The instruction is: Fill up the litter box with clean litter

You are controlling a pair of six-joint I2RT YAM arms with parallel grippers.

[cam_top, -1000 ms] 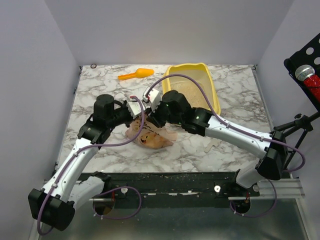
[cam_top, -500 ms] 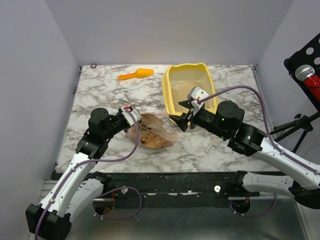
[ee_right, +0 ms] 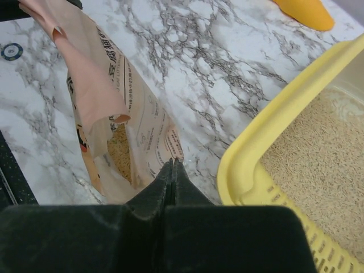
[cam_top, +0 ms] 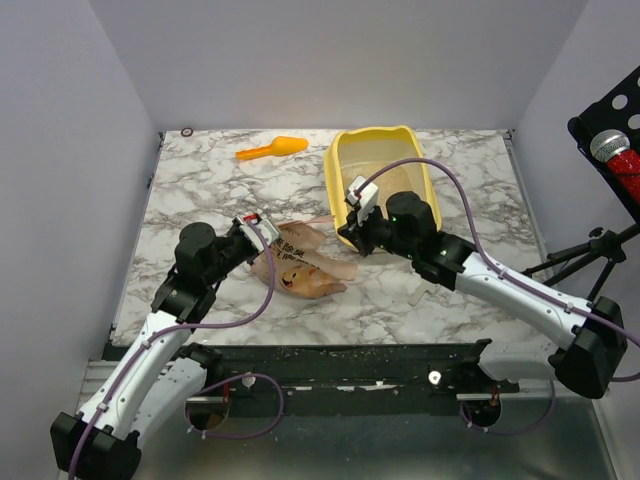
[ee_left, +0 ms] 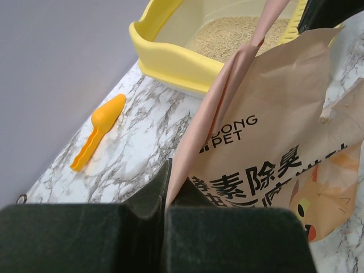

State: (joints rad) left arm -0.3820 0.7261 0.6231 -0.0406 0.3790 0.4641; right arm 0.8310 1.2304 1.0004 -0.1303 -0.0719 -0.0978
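We see the litter box just right of centre on the table, clean litter across its floor. The left gripper pinches the bag edge. The right gripper is pressed together, seemingly empty. We judge a one-sided lift could spill granules. We count one box, one bag, one scoop.

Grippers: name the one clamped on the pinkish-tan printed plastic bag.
The left gripper: its fingers pinch the folded edge of the bag. The right gripper is shut with nothing visible between its tips.
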